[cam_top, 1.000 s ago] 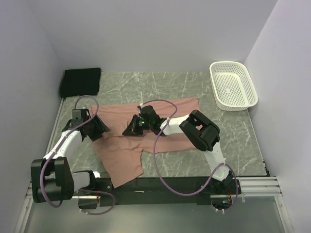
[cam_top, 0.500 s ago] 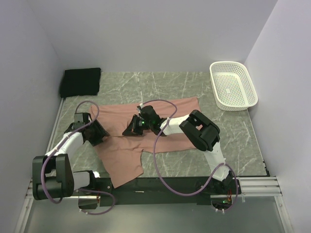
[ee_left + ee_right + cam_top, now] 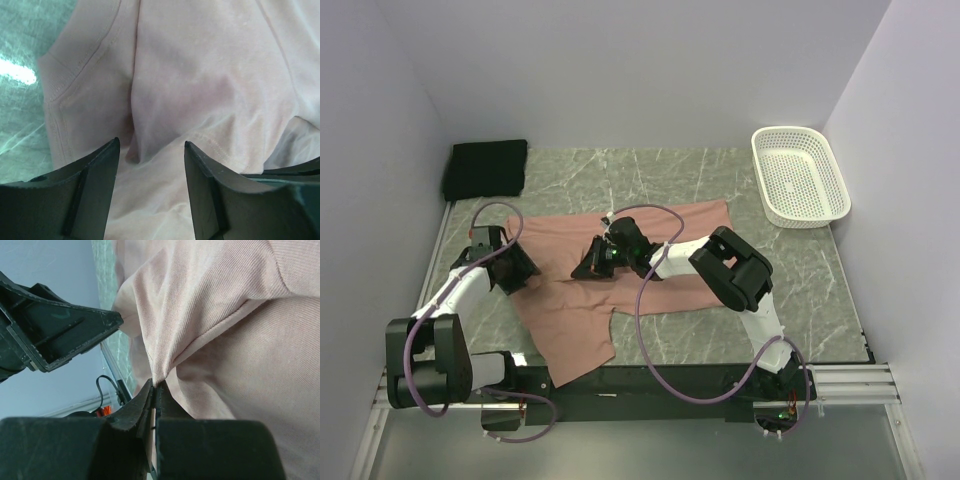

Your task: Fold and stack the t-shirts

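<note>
The salmon-pink t-shirt [image 3: 650, 245] lies spread and rumpled across the middle of the table. My right gripper [image 3: 584, 270] is shut on a pinched fold of its fabric [image 3: 165, 355] near the shirt's middle-left. My left gripper [image 3: 527, 271] stands open at the shirt's left edge, its fingers [image 3: 107, 165] either side of a sleeve seam and hem fold [image 3: 150, 100], with nothing held. In the right wrist view the left gripper [image 3: 75, 330] shows as the dark shape at upper left. A black folded t-shirt [image 3: 485, 168] rests in the far left corner.
A white mesh basket [image 3: 798, 175] stands at the far right against the wall. Walls close in the table on the left, back and right. A metal rail [image 3: 440, 235] runs along the left edge beside my left arm.
My left gripper barely moved at the shirt's left side, staying open. The right gripper stays shut on the fold, barely moving.
</note>
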Robot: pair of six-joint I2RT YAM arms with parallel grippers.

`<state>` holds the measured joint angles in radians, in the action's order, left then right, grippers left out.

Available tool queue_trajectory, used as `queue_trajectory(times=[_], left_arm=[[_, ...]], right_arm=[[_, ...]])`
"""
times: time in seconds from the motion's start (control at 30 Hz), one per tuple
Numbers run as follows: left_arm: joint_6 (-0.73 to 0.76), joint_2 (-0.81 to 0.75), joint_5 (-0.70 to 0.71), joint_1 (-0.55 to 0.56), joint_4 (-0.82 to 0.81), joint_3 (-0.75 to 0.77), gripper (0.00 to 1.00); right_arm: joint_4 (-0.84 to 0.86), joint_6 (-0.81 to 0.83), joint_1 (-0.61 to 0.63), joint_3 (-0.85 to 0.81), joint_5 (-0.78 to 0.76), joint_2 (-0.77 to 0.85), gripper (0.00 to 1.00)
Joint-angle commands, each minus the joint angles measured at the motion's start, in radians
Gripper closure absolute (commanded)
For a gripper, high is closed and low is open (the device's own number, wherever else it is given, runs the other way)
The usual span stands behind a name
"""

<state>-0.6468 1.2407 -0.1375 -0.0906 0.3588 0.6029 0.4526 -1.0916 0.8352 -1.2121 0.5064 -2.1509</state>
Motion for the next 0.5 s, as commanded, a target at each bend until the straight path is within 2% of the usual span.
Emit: queue_trajectory(times=[0.0, 0.17, 0.47], left_arm=[[0.019, -0.001, -0.031, 0.0, 0.009, 0.021, 0.41], [0.015, -0.027, -0.027, -0.001, 0.003, 0.006, 0.42], [0.012, 0.036, -0.059, -0.001, -0.011, 0.018, 0.46]], right_arm=[[0.038, 0.009, -0.002, -0.01, 0.012, 0.037, 1.0], [0.054, -0.004, -0.004, -0.01, 0.018, 0.031, 1.0], [0.057, -0.004, -0.005, -0.003, 0.018, 0.031, 1.0]])
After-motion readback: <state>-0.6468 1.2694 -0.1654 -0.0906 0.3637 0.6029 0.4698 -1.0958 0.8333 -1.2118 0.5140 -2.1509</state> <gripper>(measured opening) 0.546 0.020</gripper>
